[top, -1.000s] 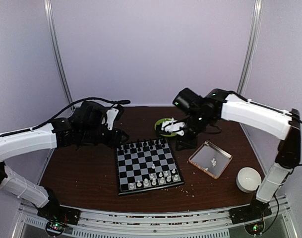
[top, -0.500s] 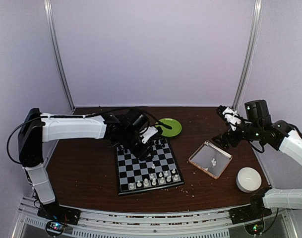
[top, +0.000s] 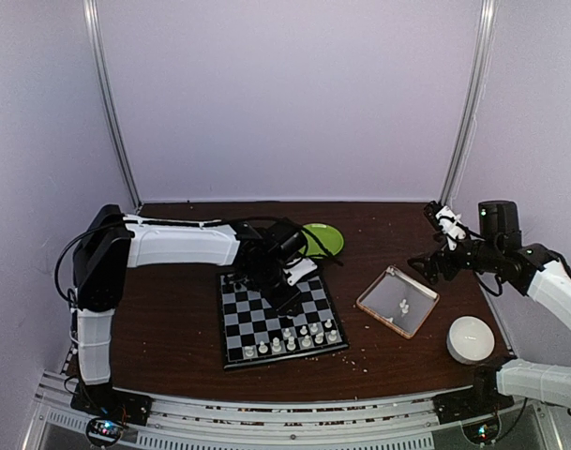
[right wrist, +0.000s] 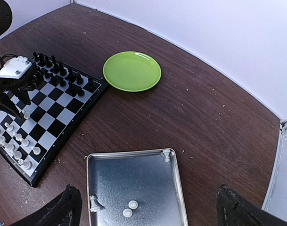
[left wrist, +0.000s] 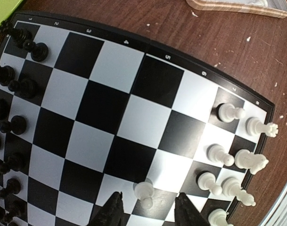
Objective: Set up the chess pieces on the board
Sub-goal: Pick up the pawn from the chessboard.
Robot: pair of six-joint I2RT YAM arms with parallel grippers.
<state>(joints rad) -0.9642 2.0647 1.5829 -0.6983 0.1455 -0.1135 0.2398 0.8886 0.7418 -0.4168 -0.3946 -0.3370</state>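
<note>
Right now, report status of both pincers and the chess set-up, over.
Left pincer open, straddling small white plastic pawn on black-and-grey checked chessboard. Right pincer wide open, empty, near shiny square tray. Nothing blocking pawn.

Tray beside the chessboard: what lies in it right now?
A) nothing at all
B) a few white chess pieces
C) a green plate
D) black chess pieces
B: the right wrist view looks at a slant into the tray, and a few small white chess pieces lie on its bare floor.
</note>
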